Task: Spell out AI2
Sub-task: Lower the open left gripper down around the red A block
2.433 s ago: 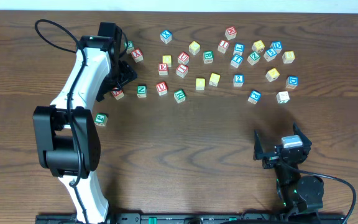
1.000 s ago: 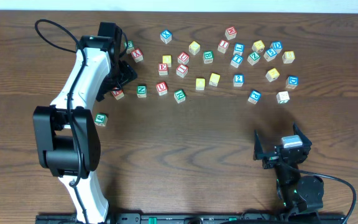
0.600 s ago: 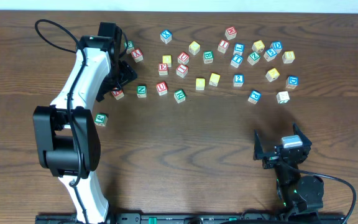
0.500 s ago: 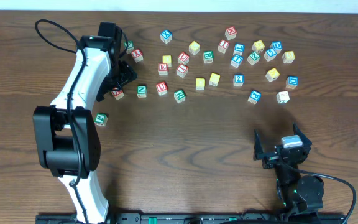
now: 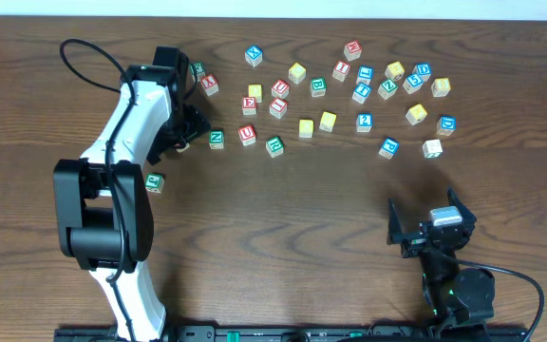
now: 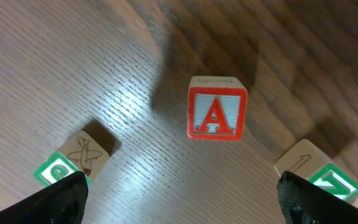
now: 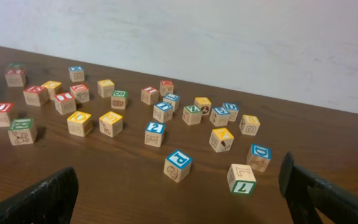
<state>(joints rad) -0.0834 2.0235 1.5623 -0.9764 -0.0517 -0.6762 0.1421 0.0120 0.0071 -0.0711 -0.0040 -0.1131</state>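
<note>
Left claw (image 6: 182, 202) spread wide, empty, above red A cube (image 6: 217, 113) sitting flat on the surface (image 6: 73, 74). Right claw (image 7: 179, 199) wide too, empty, well short of blue 2 cube (image 7: 155, 133). Probably light, rigid, smooth wood; best pinched squarely across opposite flat sides.

Ahead of the wide-spread tips of my left gripper (image 6: 182, 200), the A cube (image 6: 216, 112) stands with bare wood on every side. A green cube (image 6: 73, 163) sits just beside 1 tip and a Z cube (image 6: 321, 175) just beside the other, so both flanks are tight. Ahead of my right gripper (image 7: 179, 199) the table (image 7: 104, 199) lies open up to the P cube (image 7: 178, 165) and a pale-topped cube (image 7: 241, 178); the 2 cube (image 7: 155, 133) behind them stands apart from its neighbours.
</note>
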